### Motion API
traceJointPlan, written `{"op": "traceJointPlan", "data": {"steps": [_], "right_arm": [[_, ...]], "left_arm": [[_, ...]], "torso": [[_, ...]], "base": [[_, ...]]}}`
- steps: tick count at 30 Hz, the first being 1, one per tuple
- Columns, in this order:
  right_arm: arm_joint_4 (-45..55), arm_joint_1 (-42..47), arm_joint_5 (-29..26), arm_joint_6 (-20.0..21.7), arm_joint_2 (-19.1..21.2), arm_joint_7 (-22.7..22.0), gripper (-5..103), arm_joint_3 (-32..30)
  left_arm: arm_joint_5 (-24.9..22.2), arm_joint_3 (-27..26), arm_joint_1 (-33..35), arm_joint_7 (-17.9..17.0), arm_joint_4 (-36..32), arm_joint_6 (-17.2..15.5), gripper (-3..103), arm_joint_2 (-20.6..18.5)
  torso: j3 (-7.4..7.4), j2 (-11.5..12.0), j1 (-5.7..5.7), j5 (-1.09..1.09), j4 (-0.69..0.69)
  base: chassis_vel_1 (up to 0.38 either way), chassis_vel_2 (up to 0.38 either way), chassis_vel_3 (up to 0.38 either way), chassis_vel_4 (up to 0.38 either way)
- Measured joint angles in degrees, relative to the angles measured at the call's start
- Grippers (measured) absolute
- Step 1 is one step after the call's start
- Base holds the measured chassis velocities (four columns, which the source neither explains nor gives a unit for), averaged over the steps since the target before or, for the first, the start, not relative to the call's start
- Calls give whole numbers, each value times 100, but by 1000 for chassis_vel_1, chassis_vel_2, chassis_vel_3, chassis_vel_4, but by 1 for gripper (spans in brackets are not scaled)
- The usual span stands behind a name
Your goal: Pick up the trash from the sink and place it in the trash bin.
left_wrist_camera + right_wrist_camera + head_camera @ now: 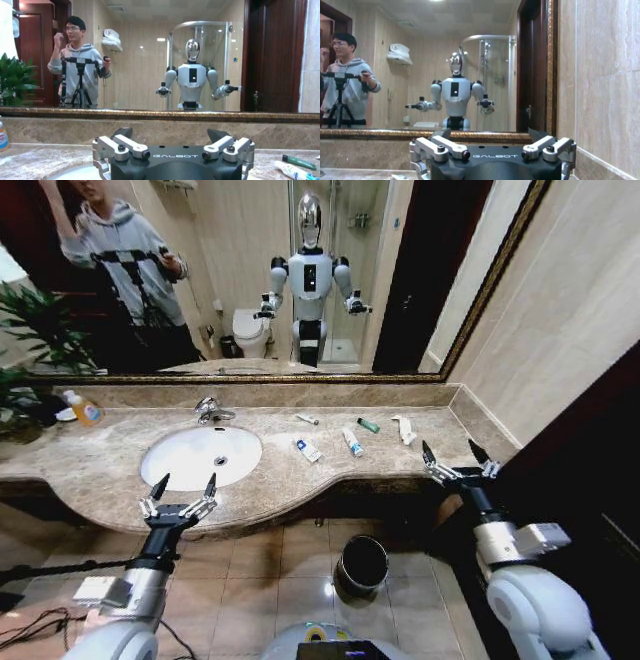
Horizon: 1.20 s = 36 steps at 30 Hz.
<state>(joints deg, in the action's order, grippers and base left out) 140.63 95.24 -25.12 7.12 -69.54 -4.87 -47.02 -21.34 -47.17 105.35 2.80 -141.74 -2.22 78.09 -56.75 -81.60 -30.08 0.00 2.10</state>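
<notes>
The white oval sink [175, 465] with its chrome faucet [212, 411] is set in the marble counter. The trash lies on the counter to the basin's right, not in the basin: a white tube with blue print [307, 449], a second white tube [352, 442], a green tube [368, 425], a white wrapper [404, 429] and a thin white stick [307, 419]. My left gripper [183, 488] is open at the basin's front edge. My right gripper [456, 453] is open at the counter's right end. The black trash bin [362, 564] stands on the floor below. The left wrist view shows the green tube [298, 162] and a white tube [292, 173].
An orange-yellow bottle [85, 410] stands at the counter's back left, beside a plant [30, 340]. A wide mirror runs behind the counter and a tiled wall closes the right side. The floor around the bin is bare tile.
</notes>
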Motion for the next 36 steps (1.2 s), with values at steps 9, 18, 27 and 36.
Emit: {"op": "traceJointPlan", "data": {"steps": [9, 18, 27, 36], "right_arm": [[99, -145, -249, 139, 199, 58, 100, 7], [0, -147, -272, 105, 197, 267, 100, 66], [-262, -177, -117, -14, 250, 535, 100, 66], [-1159, -747, -94, 67, 598, 774, 100, 295]], "left_arm": [[0, 0, 0, 0, 0, 0, 100, 0], [0, 0, 0, 0, 0, 0, 100, 0], [0, 0, 0, 0, 0, 0, 100, 0], [0, 0, 0, 0, 0, 0, 100, 0]], "torso": [[0, 0, 0, 0, 1], [0, 0, 0, 0, 1], [0, 0, 0, -1, 1], [0, 0, 0, 0, 0]], "base": [[0, 0, 0, 0], [0, 0, 0, 0], [0, 0, 0, 0], [0, 0, 0, 0]]}}
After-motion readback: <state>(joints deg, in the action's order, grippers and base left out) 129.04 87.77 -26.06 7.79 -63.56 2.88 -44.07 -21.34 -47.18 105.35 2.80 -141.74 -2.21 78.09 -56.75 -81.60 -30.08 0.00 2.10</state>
